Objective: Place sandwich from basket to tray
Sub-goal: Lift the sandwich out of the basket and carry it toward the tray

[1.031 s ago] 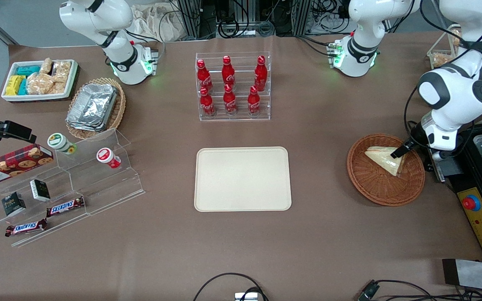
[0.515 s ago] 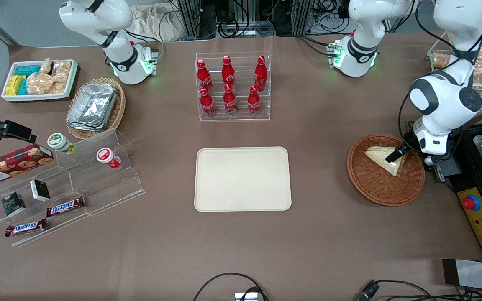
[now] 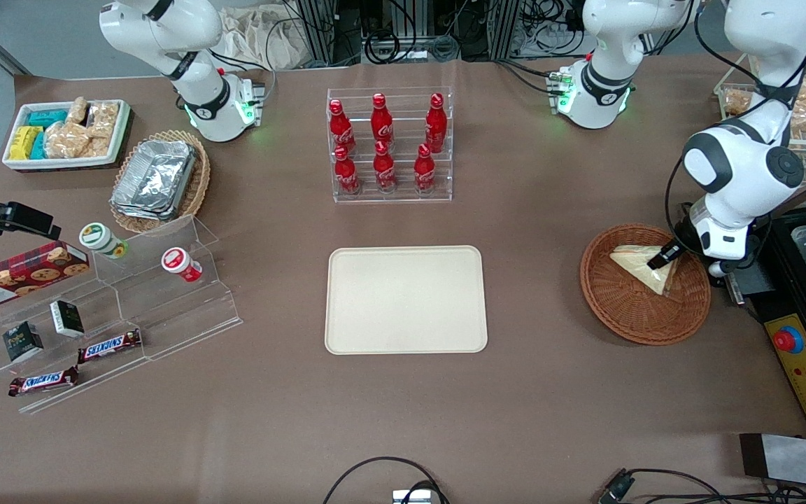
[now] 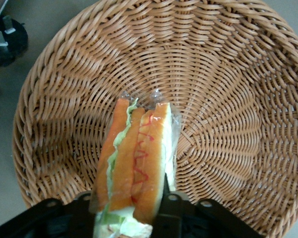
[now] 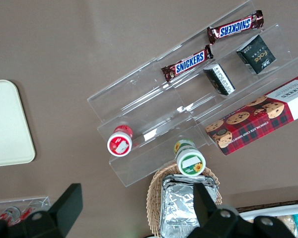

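The sandwich (image 3: pixel 635 266) lies in the round reddish-brown basket (image 3: pixel 627 316) toward the working arm's end of the table. In the left wrist view the sandwich (image 4: pixel 139 158) shows its orange-red and green cut edge in clear wrap, resting on the basket weave (image 4: pixel 228 99). My gripper (image 3: pixel 658 260) is down in the basket with one black finger on each side of the wedge, shut on it (image 4: pixel 126 201). The cream tray (image 3: pixel 406 299) sits bare at the table's middle, apart from the basket.
A clear rack of red bottles (image 3: pixel 389 147) stands farther from the front camera than the tray. A control box with a red button (image 3: pixel 791 343) sits beside the basket at the table's edge. Snack shelves (image 3: pixel 116 308) lie toward the parked arm's end.
The working arm lowered its open gripper a little and the fingers closed in on the sandwich; in the last half second it hardly moved. The sandwich stays in the basket.
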`<action>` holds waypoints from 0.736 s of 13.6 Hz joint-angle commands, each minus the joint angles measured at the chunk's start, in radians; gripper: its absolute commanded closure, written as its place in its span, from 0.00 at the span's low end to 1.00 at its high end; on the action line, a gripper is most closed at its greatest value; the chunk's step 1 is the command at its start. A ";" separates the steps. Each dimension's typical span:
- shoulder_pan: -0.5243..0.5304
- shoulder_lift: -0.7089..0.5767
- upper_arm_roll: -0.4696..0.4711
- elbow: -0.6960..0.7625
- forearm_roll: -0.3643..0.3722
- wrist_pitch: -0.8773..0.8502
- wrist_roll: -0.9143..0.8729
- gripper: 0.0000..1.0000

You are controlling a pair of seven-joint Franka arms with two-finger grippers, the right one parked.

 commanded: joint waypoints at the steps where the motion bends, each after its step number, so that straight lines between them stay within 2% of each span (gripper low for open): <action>1: -0.011 -0.026 0.002 -0.006 -0.010 0.010 0.022 0.87; 6: -0.011 -0.101 -0.024 0.038 0.038 -0.091 0.065 0.90; 8: -0.011 -0.134 -0.041 0.072 0.116 -0.167 0.066 0.90; 10: -0.011 -0.151 -0.072 0.171 0.201 -0.328 0.062 0.88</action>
